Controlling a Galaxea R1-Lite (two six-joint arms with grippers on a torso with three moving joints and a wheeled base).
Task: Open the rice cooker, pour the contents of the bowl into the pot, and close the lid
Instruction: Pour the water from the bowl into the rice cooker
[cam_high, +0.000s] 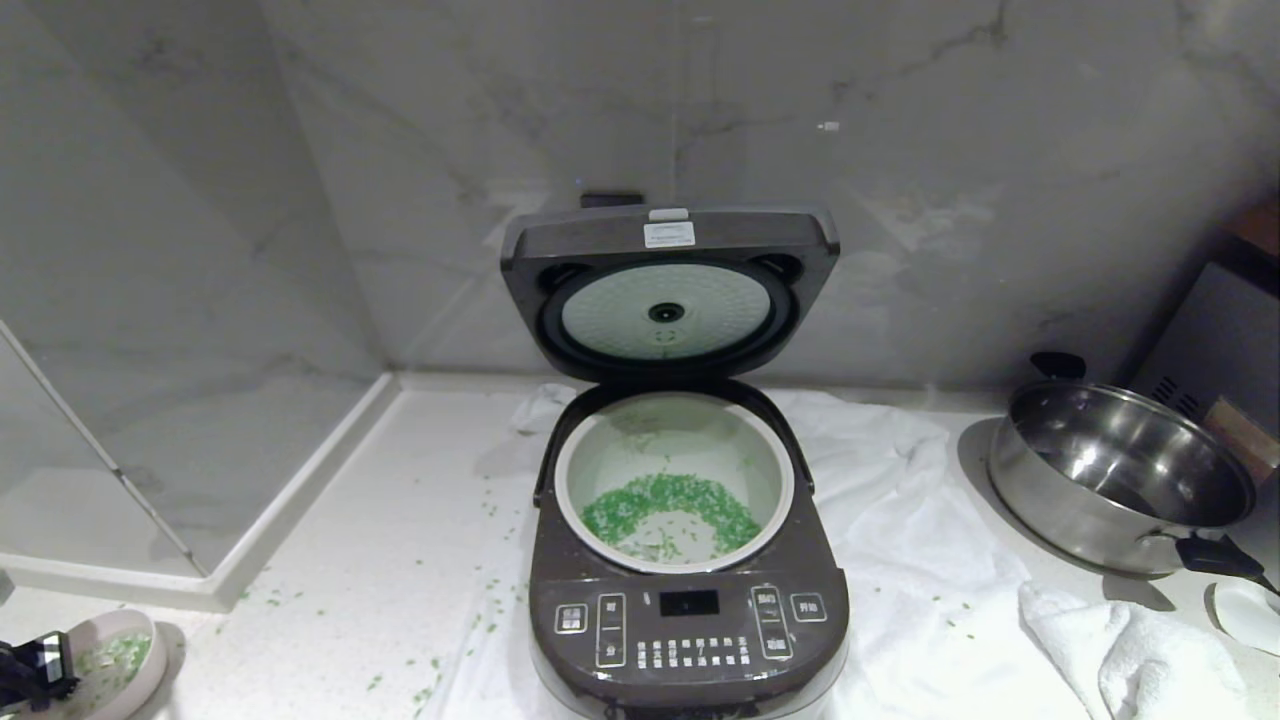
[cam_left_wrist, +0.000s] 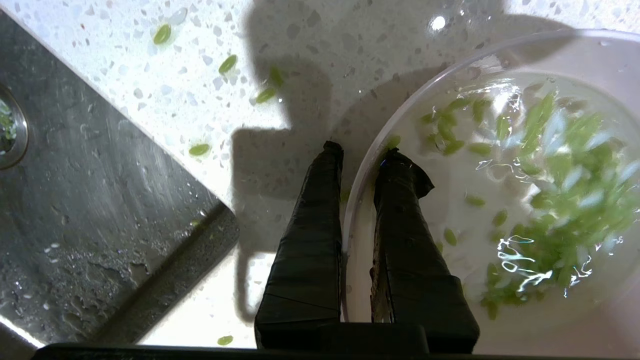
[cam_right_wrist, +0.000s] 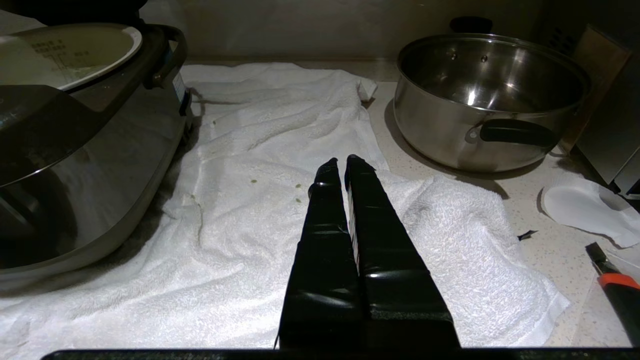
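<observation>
Left tool sits at the near left corner of the counter, its two fingers closed down on the wall of the bowl, one inside the rim and one outside, so the bowl is pinched at its edge. Right tool is parked over the white towel to the right of the rice cooker, fingers pressed together and holding nothing. The bowl holds water and a fair share of the contents, green grains. The lid stands fully raised; opening is done. The pot already carries a crescent of green grains. Stray grains litter the counter. The steel pan at right appears empty. Judged remaining: lift and tip the bowl into the pot, then close the lid.
</observation>
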